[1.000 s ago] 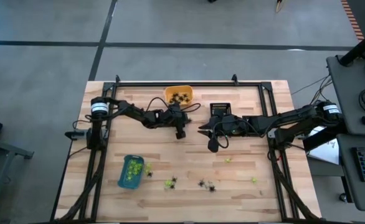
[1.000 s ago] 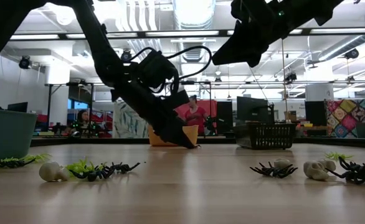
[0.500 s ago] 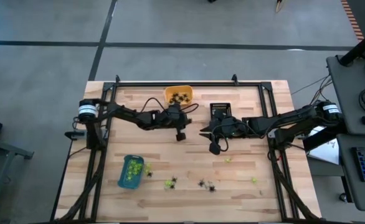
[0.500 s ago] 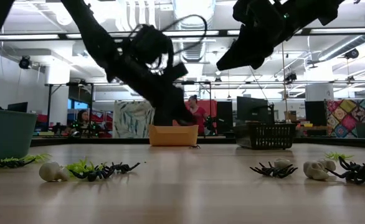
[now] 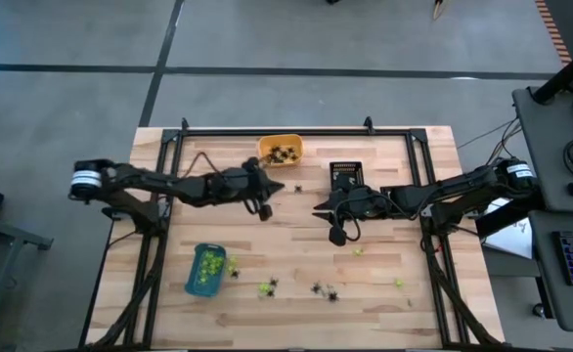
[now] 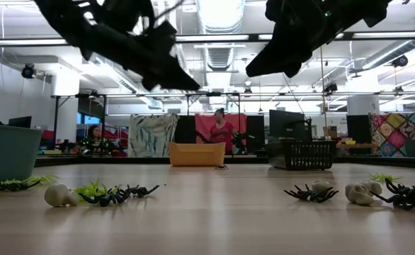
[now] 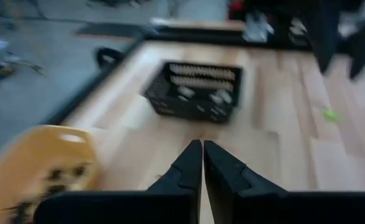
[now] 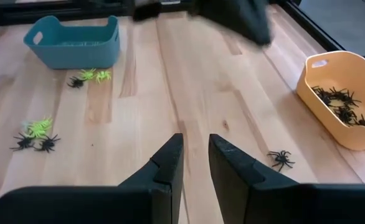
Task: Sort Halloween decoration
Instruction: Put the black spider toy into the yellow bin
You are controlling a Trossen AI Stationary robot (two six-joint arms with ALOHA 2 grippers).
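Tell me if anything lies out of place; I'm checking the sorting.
One black spider lies on the bare wood beside the orange tray that holds the other black spiders, not in it. Other green and black spiders also lie loose on the wood, outside any tray.

No lettering, label, brand or number reads clearly anywhere here. The orange tray, the blue tray and the black basket show plain sides, and the room behind the table offers only shapes too faint to make out as writing.
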